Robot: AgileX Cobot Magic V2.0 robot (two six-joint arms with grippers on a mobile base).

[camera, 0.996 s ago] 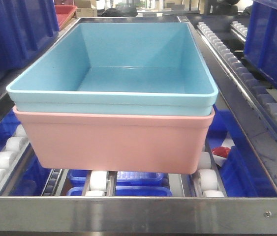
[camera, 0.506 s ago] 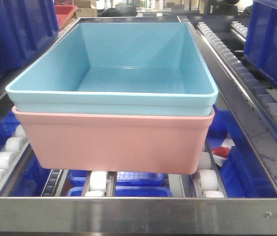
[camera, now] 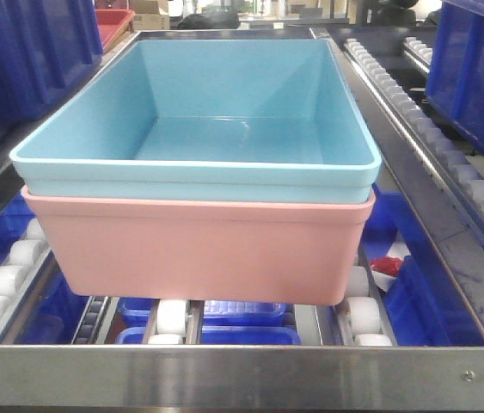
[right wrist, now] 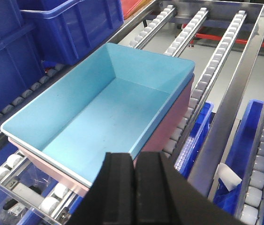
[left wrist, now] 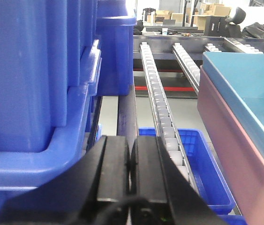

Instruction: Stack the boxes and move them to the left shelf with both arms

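The stacked boxes [right wrist: 99, 112], long axis running away, are seen ahead-left of the closed, empty right pincer [right wrist: 134, 187], and right of the closed left pincer [left wrist: 131, 164].

Upper box [camera: 224, 103]: light sky blue, plain inside and out. Lower box [camera: 199, 249]: salmon pink, plain. Left shelf front bar [camera: 224, 374]: brushed silver. Rollers [camera: 14, 271]: white. Storage bins [left wrist: 33, 79]: dark royal blue. Left gripper [left wrist: 131, 159] and right gripper [right wrist: 134, 180]: matte black. Small red item [camera: 388, 264] below the rails.
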